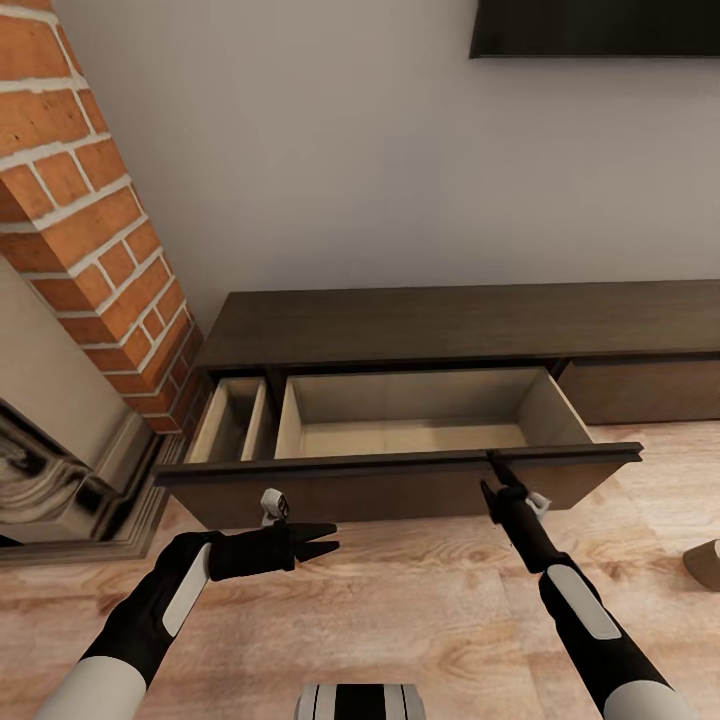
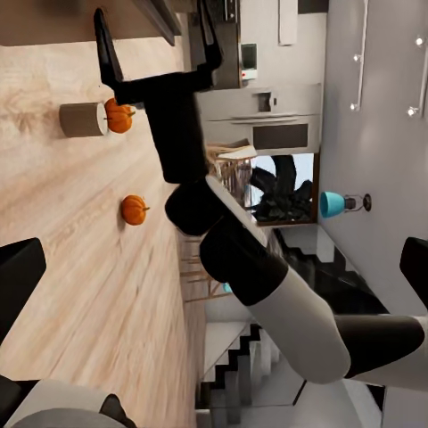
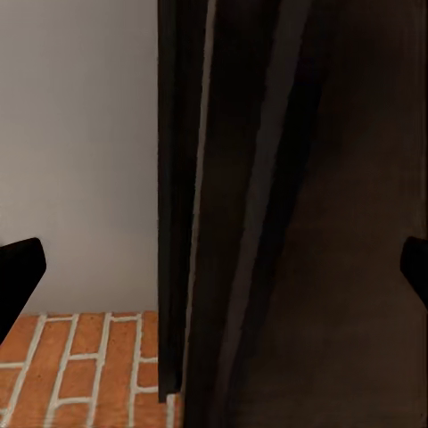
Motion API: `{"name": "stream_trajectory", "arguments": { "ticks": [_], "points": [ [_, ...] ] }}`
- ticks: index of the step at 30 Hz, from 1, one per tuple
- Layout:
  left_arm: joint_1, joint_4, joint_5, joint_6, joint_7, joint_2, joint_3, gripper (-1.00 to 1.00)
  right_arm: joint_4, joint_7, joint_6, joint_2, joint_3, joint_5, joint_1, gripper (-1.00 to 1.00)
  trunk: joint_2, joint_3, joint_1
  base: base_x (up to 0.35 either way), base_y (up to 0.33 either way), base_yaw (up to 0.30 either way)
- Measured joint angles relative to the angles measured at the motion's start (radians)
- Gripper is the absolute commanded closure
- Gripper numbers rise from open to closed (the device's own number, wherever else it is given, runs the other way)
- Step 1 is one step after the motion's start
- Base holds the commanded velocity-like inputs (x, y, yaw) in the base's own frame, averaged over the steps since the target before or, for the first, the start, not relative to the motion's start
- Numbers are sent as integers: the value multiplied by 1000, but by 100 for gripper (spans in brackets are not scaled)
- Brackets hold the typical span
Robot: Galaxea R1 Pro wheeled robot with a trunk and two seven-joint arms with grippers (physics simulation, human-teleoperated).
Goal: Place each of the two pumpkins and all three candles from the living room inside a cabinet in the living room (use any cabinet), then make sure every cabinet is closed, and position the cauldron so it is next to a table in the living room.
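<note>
The long dark-brown cabinet (image 1: 450,325) stands against the wall with its pull-out front (image 1: 390,487) drawn open. Its light wooden compartments (image 1: 415,415) hold nothing. My right gripper (image 1: 496,464) is open and straddles the front's top edge; the left wrist view shows that gripper (image 2: 159,46) with its jaws spread. My left gripper (image 1: 328,541) hovers open in front of the pull-out front, pointing right. Two orange pumpkins (image 2: 119,115) (image 2: 135,209) sit on the floor, one beside a grey-beige candle (image 2: 82,119). A candle (image 1: 706,563) shows at the right edge of the head view.
A brick fireplace column (image 1: 90,200) and its hearth (image 1: 70,480) stand just left of the cabinet. A dark screen (image 1: 600,28) hangs on the wall above. Light wooden floor (image 1: 420,620) lies between me and the pull-out front.
</note>
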Motion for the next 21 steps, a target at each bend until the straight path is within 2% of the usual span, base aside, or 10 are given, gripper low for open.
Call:
{"name": "stream_trajectory", "arguments": {
  "ticks": [5,17,19,20,21],
  "points": [
    [0,0,0,0,0,0,0,-100,38,5,34,-1,-1,1,0,-100,0,0,0,-29,0,0],
    [0,0,0,0,0,0,0,-100,53,1,47,-1,1,2,0,-100,0,0,0,-3,0,0],
    [0,0,0,0,0,0,0,-100,52,2,84,-1,12,11,0,-100,0,0,0,0,0,0],
    [0,0,0,0,0,0,0,-100,52,3,125,-1,23,21,0,-100,0,0,0,0,0,0],
    [0,0,0,0,0,0,0,-100,53,4,197,-2,47,44,0,-100,0,0,0,0,0,0]
  ]
}}
